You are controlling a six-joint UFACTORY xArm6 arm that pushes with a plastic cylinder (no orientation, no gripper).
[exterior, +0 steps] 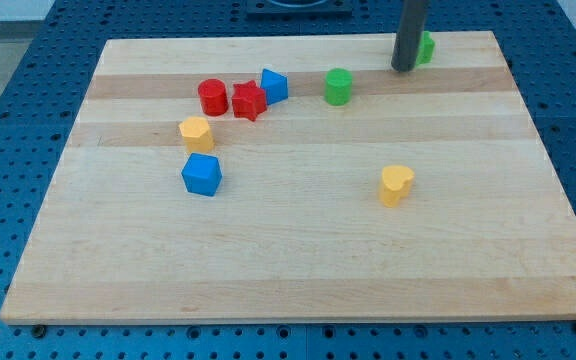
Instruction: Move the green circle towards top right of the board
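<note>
The green circle (pixel 339 86) is a short green cylinder on the wooden board (pixel 298 250), near the top, a little right of centre. My tip (pixel 404 68) rests on the board near the top right, up and to the right of the green circle and apart from it. A second green block (pixel 426 47), shape unclear, sits just right of the rod, partly hidden by it.
A red cylinder (pixel 213 96), a red star-like block (pixel 249 101) and a blue block (pixel 274 85) cluster at the upper left. A yellow block (pixel 196 133) and a blue cube (pixel 202 174) lie below them. A yellow heart-like block (pixel 396 185) sits at centre right.
</note>
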